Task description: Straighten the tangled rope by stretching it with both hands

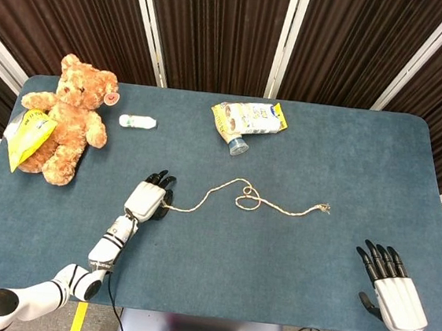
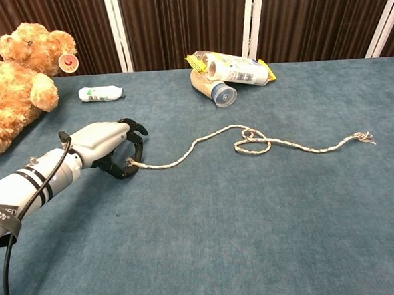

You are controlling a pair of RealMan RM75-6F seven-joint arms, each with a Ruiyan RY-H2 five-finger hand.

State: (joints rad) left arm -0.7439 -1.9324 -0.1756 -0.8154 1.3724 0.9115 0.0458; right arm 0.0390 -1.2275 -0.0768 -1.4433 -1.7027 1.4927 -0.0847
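Left hand [image 2: 110, 147]: fingers curled over the near end of the rope [image 1: 243, 200], apparently pinching it. Rope trails rightward from those fingertips, loose knot mid-length. Judged light, limp, rough-fibred; best gripped at both frayed ends. Right hand [image 1: 395, 295]: fingers apart, holding nothing, well clear. Blue carpeted table [image 1: 348, 163]; dark curtains behind.

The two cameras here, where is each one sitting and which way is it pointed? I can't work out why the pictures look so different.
Head view: sits high, looking steeply down on the whole table; shows the left hand with its arm and the right hand at the near edge.
Chest view: sits low at the near edge, looking across the table toward the curtains; shows only the left hand and forearm.
Both share the rope, the left hand at its end, the teddy bear and the bottles.
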